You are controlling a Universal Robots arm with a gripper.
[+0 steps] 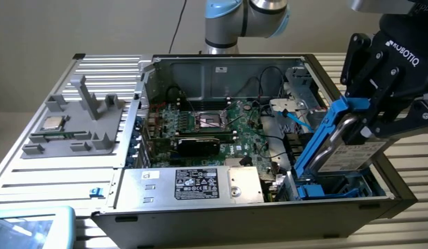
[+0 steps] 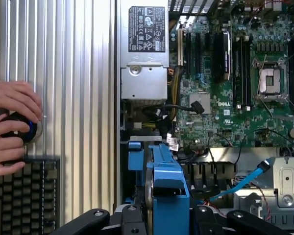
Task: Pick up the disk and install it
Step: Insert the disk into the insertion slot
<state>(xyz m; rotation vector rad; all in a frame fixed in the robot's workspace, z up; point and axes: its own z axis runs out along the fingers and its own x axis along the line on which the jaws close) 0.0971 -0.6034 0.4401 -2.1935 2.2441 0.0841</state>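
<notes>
The disk (image 1: pixel 352 154), a silver-grey drive with a white label in a bright blue bracket (image 1: pixel 317 140), hangs tilted on edge over the blue drive bay (image 1: pixel 328 190) at the exterior view's right end of the open computer case (image 1: pixel 234 210). My black gripper (image 1: pixel 369 127) is shut on the disk, gripping it from above. In the wrist view the disk's blue bracket (image 2: pixel 169 188) sits edge-on between my fingers (image 2: pixel 95 219), with the bay's blue part (image 2: pixel 136 159) just beyond it.
A motherboard (image 1: pixel 214 124), a silver power supply box (image 1: pixel 193 184) and a blue cable (image 1: pixel 300 122) lie inside the case. A grey fixture (image 1: pixel 75 124) holds a small CPU chip (image 1: pixel 52 123). A person's hands (image 2: pixel 10 125) rest on a knob by a keyboard (image 2: pixel 24 196).
</notes>
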